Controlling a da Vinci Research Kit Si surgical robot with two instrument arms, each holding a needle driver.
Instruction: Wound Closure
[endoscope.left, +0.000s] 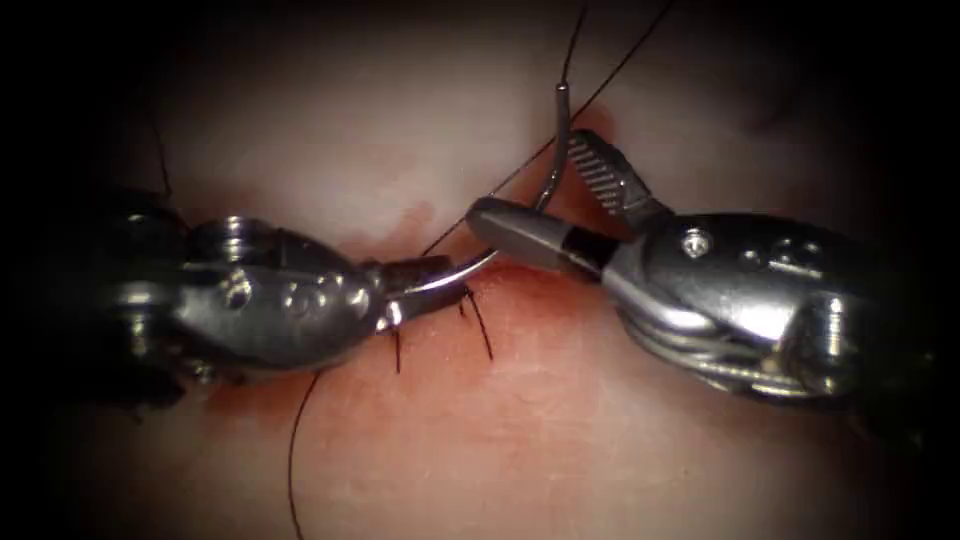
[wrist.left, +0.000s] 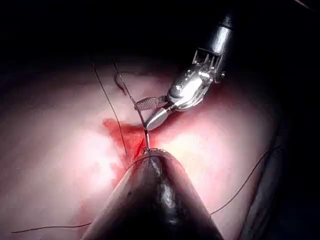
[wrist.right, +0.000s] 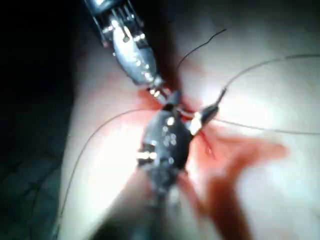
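In the endoscope view, we are seeing the left tool coming in from the left and holding the needle near its pointed end, with its fingers closed on it. The needle is curving up and to the right, above the tissue and not inside it. The right tool is standing with its fingers wide open around the needle's middle part, gripping nothing. The thread is running from the needle's blunt end toward the far side. Short cut ends of thread are standing at the cut, so we are judging that some stitching is already done; how much is left we cannot tell. Red fluid is lying around the cut.

In the left wrist view, the right tool is showing the same open fingers, and a loose thread is crossing the tissue near them.

In the right wrist view, the left tool is meeting the right tool's open fingers over the red fluid.
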